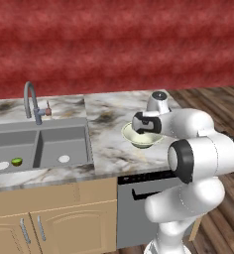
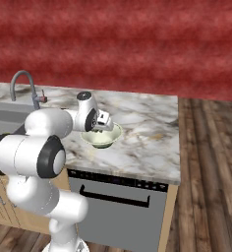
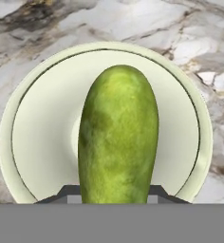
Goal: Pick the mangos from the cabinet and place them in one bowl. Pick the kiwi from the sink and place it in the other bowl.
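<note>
From the left base view, the white arm bends over the marble counter (image 1: 109, 149), and its gripper (image 1: 145, 130) hangs directly above the cream-white bowl (image 1: 130, 136), which stands on the counter to the right of the grey sink (image 1: 39, 146). The hand hides most of the bowl's inside, so what sits in it cannot be told from here. In the sink's left basin a tiny bright-green kiwi (image 1: 17, 161) lies beside a white drain, with the curved steel faucet (image 1: 31, 101) rising behind the basins. Below the counter sit tan cabinet doors (image 1: 49, 225) and a grey dishwasher front (image 1: 134, 213). From the right base view, the gripper (image 2: 102, 127) again hovers over the same bowl (image 2: 108, 139), near the middle of the counter (image 2: 142, 133), with the faucet (image 2: 24, 86) to the far left. In the hand view, the gripper (image 3: 115, 190) is pinched on a long green mango (image 3: 117, 137), its dark finger tips (image 3: 66, 193) showing at either side of the fruit's lower end. The mango hangs lengthwise over the middle of the bowl (image 3: 33, 142), whose pale rim rings it, and veined marble (image 3: 180, 28) shows around the bowl.
</note>
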Available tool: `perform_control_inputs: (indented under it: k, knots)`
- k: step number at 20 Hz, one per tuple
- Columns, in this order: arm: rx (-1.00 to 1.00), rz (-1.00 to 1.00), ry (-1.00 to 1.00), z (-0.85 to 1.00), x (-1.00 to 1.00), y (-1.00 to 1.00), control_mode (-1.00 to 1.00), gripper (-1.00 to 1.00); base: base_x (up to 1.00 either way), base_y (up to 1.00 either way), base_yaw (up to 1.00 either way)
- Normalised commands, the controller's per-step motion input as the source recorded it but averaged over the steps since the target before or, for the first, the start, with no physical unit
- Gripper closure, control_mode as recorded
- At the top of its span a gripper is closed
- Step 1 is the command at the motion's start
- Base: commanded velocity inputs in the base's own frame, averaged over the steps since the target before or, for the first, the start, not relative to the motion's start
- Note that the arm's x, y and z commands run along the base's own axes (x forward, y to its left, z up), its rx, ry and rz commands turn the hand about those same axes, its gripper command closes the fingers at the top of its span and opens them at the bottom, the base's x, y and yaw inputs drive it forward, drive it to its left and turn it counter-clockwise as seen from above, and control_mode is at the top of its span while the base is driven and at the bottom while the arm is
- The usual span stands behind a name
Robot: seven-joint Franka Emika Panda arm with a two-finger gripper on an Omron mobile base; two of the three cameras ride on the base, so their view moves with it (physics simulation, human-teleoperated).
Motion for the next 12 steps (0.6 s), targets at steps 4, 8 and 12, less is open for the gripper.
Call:
perform_control_inputs:
  k: [4,8,12]
  knots:
    - [0.0,0.0,0.02,-0.22,0.01,0.0,-1.0,1.0,0.0,0.0,0.0]
    - [0.0,0.0,0.01,-0.2,0.1,0.0,-1.0,1.0,0.0,0.0,0.0]
    - [0.0,0.0,0.0,-0.11,0.26,0.0,-1.0,1.0,0.0,0.0,0.0]
